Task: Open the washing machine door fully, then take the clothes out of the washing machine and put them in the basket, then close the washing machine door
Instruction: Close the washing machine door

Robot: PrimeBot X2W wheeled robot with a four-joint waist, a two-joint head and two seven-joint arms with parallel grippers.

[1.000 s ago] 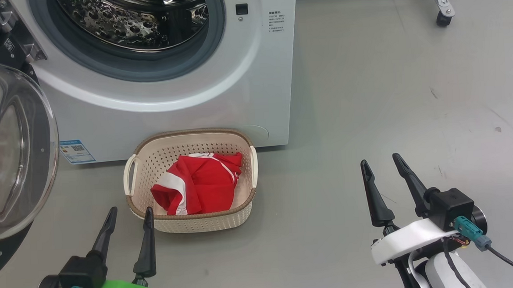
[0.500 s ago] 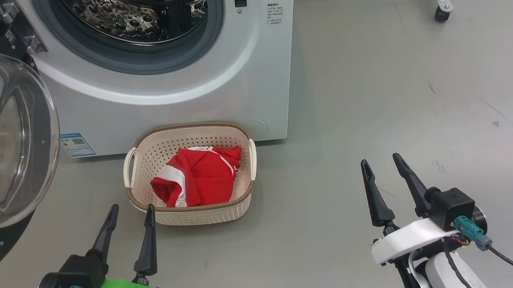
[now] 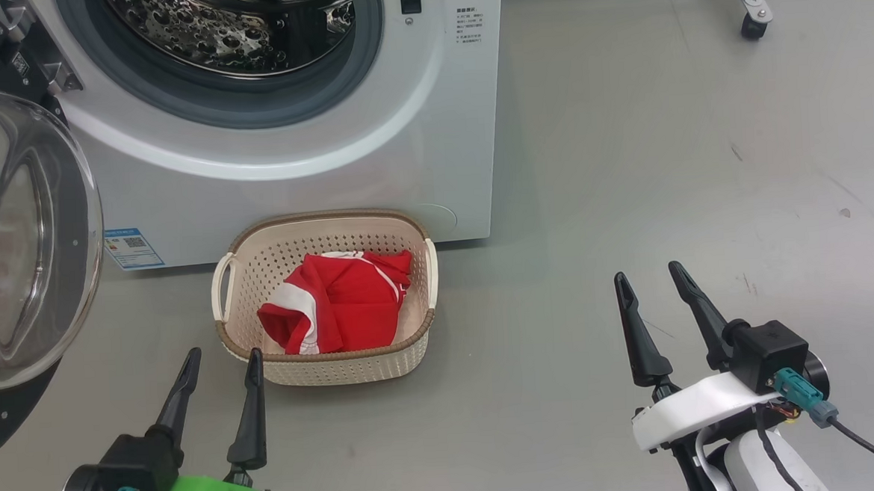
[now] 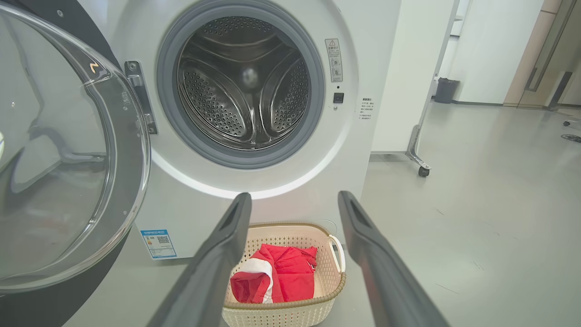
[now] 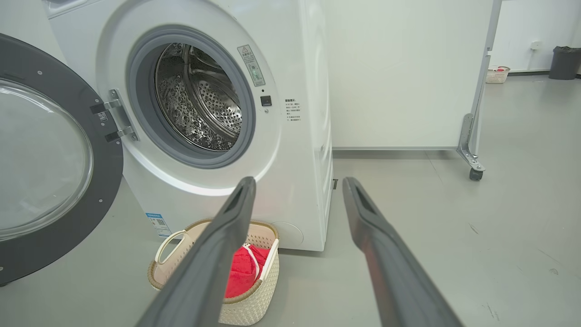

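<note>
Your left gripper (image 3: 223,352) and right gripper (image 3: 646,270) hover, jaws spread wide, both empty. The clothes (image 3: 339,310) lie in the basket (image 3: 339,369); the door (image 3: 25,244) stands open.

head: high, looking down | wrists: low, facing washing machine (image 4: 354,136) | all three share basket (image 3: 339,370)

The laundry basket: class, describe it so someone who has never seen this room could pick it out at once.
Find the big white washing machine with its round door swung open. On the grey floor just in front of it sits the basket. It is the cream perforated tub with a brown woven-look rim, and it holds the red clothes.
</note>
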